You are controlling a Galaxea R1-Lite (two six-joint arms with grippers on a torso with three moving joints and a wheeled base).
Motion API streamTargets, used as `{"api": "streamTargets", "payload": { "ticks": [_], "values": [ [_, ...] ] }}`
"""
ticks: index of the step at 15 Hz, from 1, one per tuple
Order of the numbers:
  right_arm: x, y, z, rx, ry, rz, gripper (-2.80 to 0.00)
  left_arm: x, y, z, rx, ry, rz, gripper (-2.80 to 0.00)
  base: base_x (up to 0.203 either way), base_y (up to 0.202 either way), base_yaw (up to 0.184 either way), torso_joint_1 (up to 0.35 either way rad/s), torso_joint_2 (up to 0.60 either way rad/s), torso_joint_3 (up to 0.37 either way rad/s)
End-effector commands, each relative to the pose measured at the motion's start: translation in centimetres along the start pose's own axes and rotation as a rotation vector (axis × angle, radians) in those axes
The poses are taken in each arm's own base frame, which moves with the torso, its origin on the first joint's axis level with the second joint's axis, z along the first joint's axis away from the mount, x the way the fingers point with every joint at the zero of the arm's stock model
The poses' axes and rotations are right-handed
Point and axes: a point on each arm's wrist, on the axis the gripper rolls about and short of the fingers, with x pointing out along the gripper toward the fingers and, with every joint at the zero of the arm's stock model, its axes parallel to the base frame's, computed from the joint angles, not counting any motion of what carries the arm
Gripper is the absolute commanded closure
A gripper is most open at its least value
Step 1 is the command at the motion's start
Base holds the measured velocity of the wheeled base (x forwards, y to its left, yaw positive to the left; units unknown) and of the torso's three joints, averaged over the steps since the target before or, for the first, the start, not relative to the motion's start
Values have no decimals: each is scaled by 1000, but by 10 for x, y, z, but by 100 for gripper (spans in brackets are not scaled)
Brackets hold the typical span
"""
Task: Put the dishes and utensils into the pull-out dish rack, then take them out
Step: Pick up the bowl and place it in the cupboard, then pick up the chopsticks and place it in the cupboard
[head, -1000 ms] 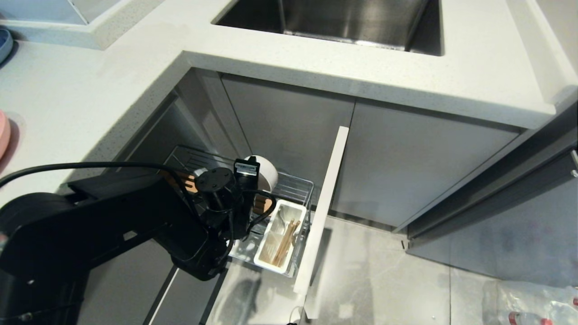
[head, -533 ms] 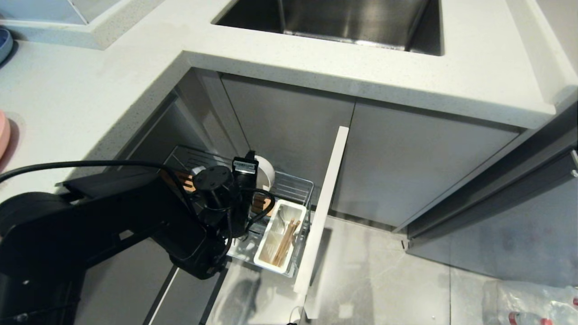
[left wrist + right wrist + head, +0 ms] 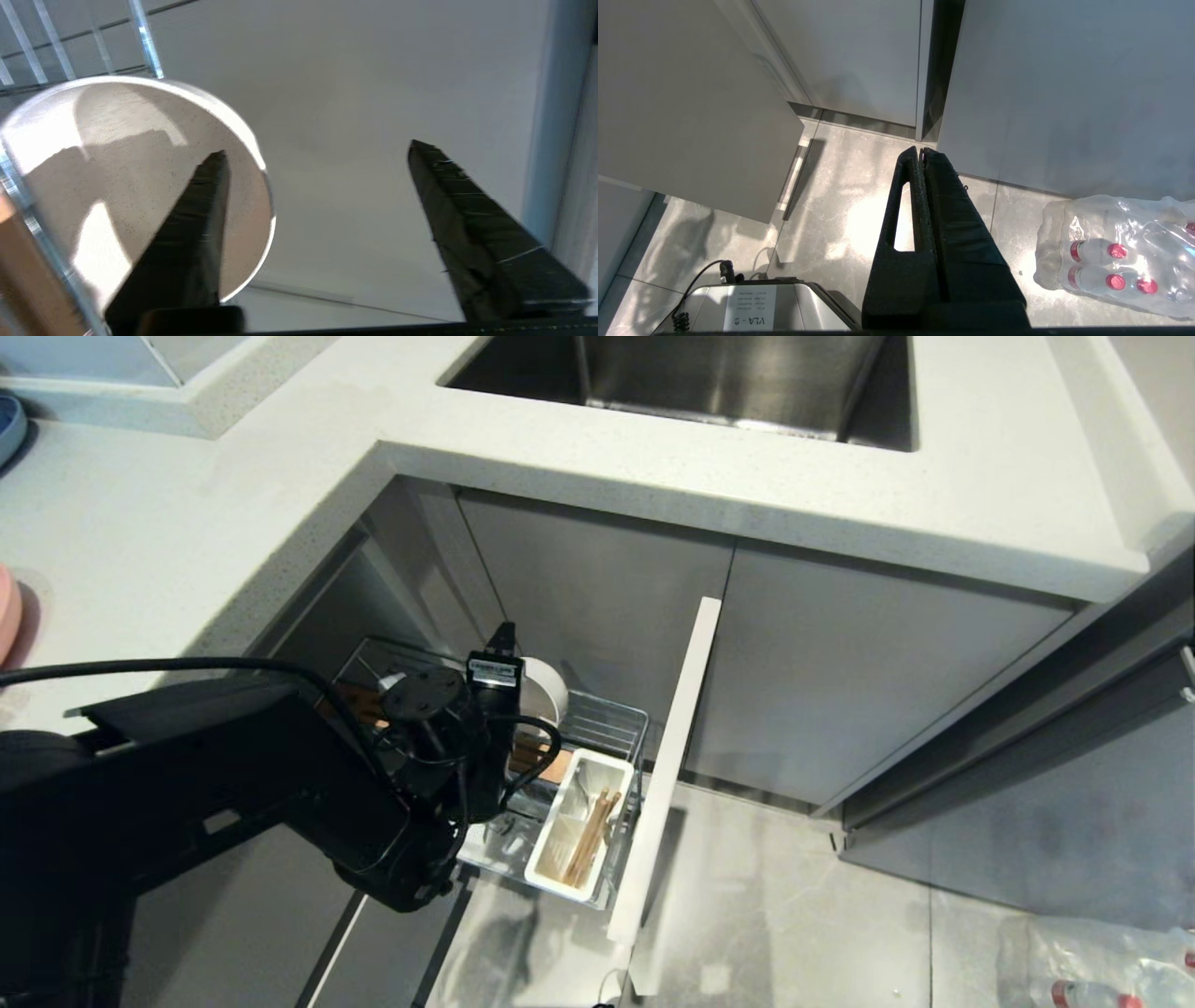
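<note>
white countertop (image 3: 168,551), steel sink (image 3: 709,378), grey floor tiles (image 3: 794,933)

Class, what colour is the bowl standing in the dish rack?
White; the bowl shows best in the left wrist view.

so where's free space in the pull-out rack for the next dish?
Bare wire floor lies between the white bowl and the front panel, behind the caddy. The caddy holds chopsticks. The rest hides under the left pincer, open beside the bowl.

left pincer (image 3: 317,149) now parted, off the white bowl (image 3: 546,689), drawn back
</note>
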Motion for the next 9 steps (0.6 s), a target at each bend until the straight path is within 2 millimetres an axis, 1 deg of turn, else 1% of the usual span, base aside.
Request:
{"api": "streamTargets", "payload": {
  "ticks": [1, 4, 6, 7, 8, 9],
  "values": [
    [0, 0, 0, 0, 2, 0, 0, -4, -16, 7, -18, -7, -15, -280, 0, 0, 0, 0, 0, 0],
    [0, 0, 0, 0, 2, 0, 0, -15, -31, 12, -5, -3, 20, -280, 0, 0, 0, 0, 0, 0],
    [0, 0, 0, 0, 2, 0, 0, -22, -38, 8, 4, -17, 52, -280, 0, 0, 0, 0, 0, 0],
    [0, 0, 0, 0, 2, 0, 0, -25, -39, 7, 10, -16, 65, 0, 0, 0, 0, 0, 0, 0],
    [0, 0, 0, 0, 2, 0, 0, -27, -43, 7, 16, -7, 74, 0, 0, 0, 0, 0, 0, 0],
    [0, 0, 0, 0, 2, 0, 0, -31, -51, 11, 23, 3, 84, 0, 0, 0, 0, 0, 0, 0]
  ]
}}
